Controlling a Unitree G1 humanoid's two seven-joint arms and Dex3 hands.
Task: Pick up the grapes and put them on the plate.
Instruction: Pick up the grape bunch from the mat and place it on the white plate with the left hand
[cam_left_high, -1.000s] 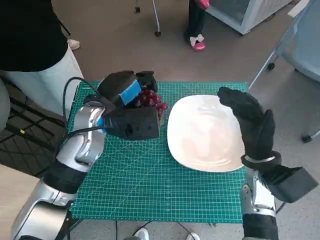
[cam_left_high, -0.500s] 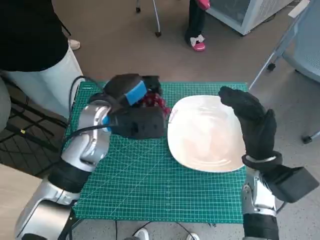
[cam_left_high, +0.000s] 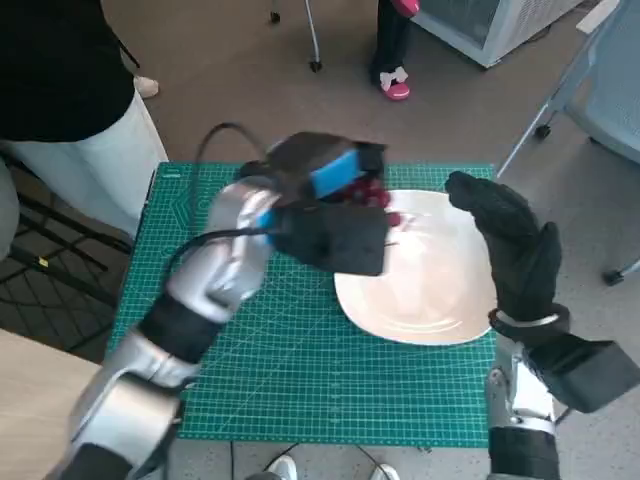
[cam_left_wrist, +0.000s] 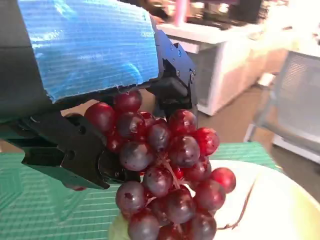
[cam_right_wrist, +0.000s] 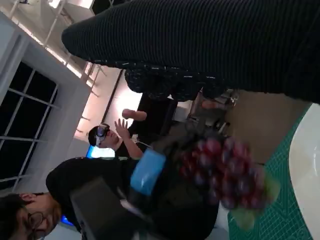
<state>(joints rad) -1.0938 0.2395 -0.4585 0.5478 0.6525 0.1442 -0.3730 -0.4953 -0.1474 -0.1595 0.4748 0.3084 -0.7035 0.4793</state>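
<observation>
Holding the grapes (cam_left_high: 372, 195) from the side, the left hand (cam_left_high: 335, 180) is sitting left of centre in the upper half of the head view, at the left rim of the plate (cam_left_high: 440, 300). In the left wrist view the bunch (cam_left_wrist: 165, 170) is hanging below the taped hand (cam_left_wrist: 95, 55), its long axis pointing down, with the black fingers (cam_left_wrist: 70, 150) closing around its top and the lowest berries dangling over the pale plate (cam_left_wrist: 270, 200). My judgement is that the coming move depends on that drop: the bunch is lying directly under the hand, so lowering and letting go should land it near the plate's left edge. Further right, the gloved right hand (cam_left_high: 510, 250) is hovering over the plate's right rim with nothing in it, its fingers stretched out.
</observation>
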